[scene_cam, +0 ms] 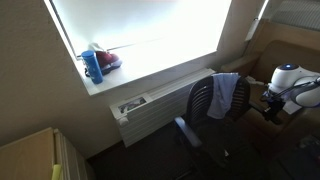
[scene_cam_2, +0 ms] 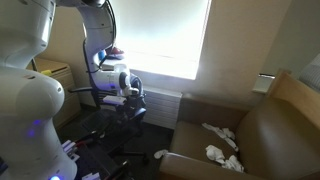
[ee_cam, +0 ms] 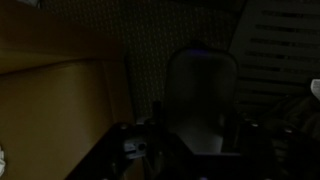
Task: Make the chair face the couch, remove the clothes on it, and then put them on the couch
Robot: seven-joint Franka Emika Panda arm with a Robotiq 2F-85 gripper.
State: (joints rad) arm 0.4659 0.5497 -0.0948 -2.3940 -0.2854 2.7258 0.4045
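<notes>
A dark office chair (scene_cam: pixel 205 112) stands by the window wall, with blue-grey clothes (scene_cam: pixel 226 90) draped over its backrest. It also shows as a dark shape in an exterior view (scene_cam_2: pixel 122 112). My gripper (scene_cam: pixel 270 102) is at the chair's side, also seen in an exterior view (scene_cam_2: pixel 128 88). The wrist view is very dark. There my gripper (ee_cam: pixel 199 128) has its fingers wide apart on either side of a grey rounded chair part (ee_cam: pixel 200 95). I cannot tell whether they touch it. The brown couch (scene_cam_2: pixel 270 125) holds white clothes (scene_cam_2: pixel 222 154).
A blue bottle (scene_cam: pixel 92 66) and a red item (scene_cam: pixel 108 60) sit on the windowsill. A radiator cover (scene_cam: pixel 155 105) runs under the window. A wooden cabinet (scene_cam: pixel 30 155) stands in the near corner. The robot's arm (scene_cam_2: pixel 25 90) fills one side of an exterior view.
</notes>
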